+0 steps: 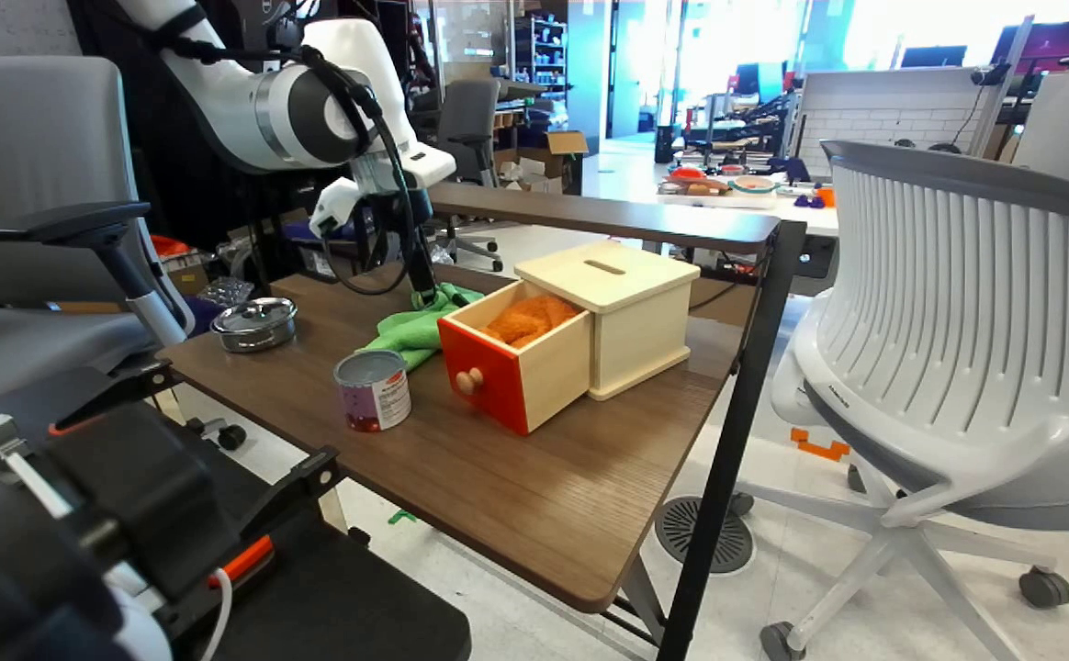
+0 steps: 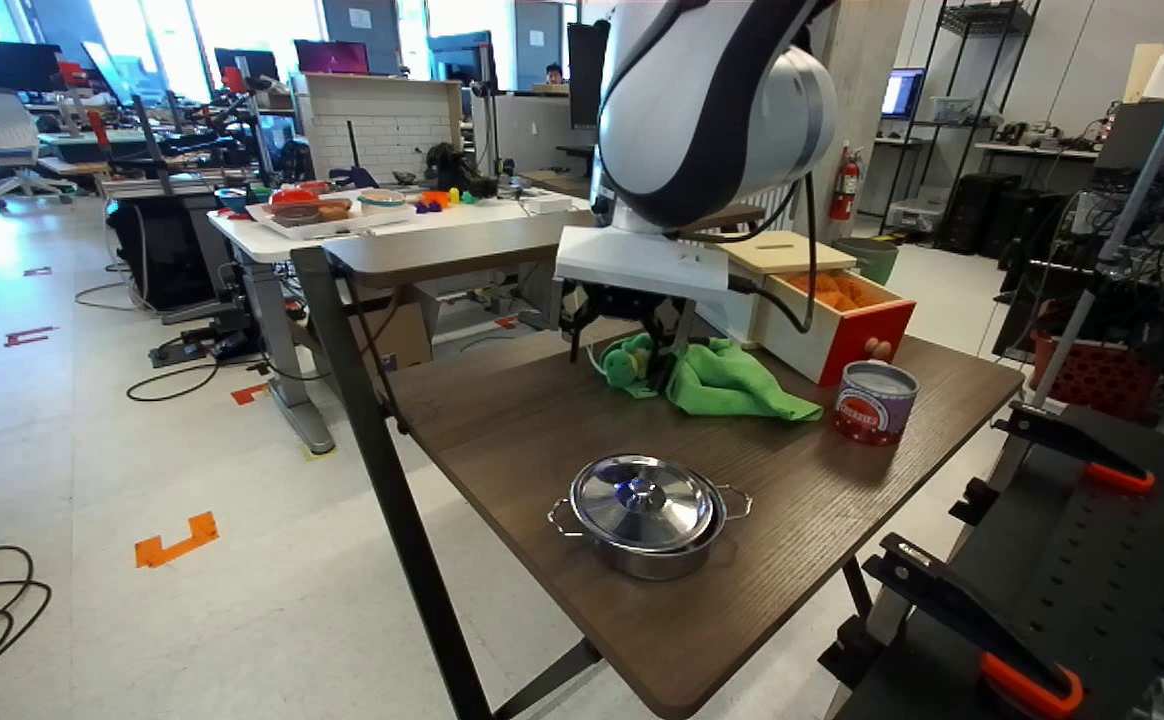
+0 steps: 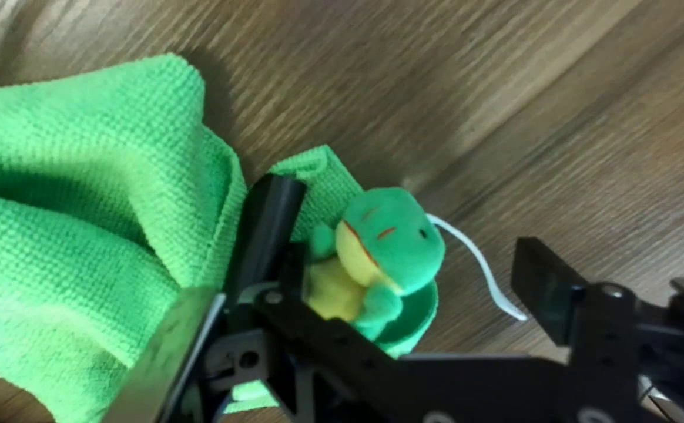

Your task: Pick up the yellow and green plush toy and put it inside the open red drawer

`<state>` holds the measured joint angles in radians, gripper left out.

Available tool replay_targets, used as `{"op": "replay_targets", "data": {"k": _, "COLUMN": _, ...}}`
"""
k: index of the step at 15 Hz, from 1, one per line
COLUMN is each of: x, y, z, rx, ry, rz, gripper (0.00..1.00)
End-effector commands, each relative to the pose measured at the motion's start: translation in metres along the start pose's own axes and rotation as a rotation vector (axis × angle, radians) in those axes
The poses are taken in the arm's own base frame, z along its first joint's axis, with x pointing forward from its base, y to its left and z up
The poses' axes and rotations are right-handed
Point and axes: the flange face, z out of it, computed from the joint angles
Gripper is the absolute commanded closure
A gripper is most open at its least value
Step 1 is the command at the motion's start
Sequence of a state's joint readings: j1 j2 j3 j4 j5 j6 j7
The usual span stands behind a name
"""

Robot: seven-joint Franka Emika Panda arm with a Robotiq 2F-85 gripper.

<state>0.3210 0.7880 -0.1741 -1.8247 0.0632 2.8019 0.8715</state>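
Note:
The yellow and green plush toy (image 3: pixel 392 241) lies on the table at the edge of a green cloth, with a white cord trailing from its head. It also shows in an exterior view (image 2: pixel 626 362). My gripper (image 3: pixel 406 258) is open around it. One finger is down between the toy's body and the cloth; the other stands apart from it over bare wood. Part of the toy's body is hidden by the gripper. The gripper is low over the table in both exterior views (image 1: pixel 422 296) (image 2: pixel 619 358). The red drawer (image 1: pixel 489 381) (image 2: pixel 867 340) is pulled open and holds an orange cloth (image 1: pixel 530 319).
The green cloth (image 3: pixel 83 176) (image 2: pixel 737 385) lies between the toy and the drawer. The pale wooden cabinet (image 1: pixel 640 321) stands behind the drawer. A can (image 1: pixel 374 390) (image 2: pixel 875 405) stands near the drawer. A lidded metal pot (image 2: pixel 647 510) and a raised shelf (image 1: pixel 608 216) are also there.

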Motion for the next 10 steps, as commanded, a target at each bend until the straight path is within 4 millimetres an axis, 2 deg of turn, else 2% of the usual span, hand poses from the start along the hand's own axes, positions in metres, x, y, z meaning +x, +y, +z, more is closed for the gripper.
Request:
{"op": "replay_targets", "data": {"k": 1, "x": -0.003, "y": -0.009, "z": 0.003, "rx": -0.018, "ry": -0.012, "rz": -0.039, "gripper": 0.44}}
{"op": "replay_targets", "data": {"k": 8, "x": -0.004, "y": -0.012, "z": -0.004, "rx": -0.023, "ry": -0.023, "rz": -0.04, "gripper": 0.95}}
{"op": "replay_targets", "data": {"k": 9, "x": -0.007, "y": -0.014, "z": -0.008, "rx": -0.015, "ry": -0.033, "rz": -0.047, "gripper": 0.98}}
{"op": "replay_targets", "data": {"k": 10, "x": -0.014, "y": -0.018, "z": -0.018, "rx": 0.006, "ry": -0.056, "rz": -0.068, "gripper": 0.96}}
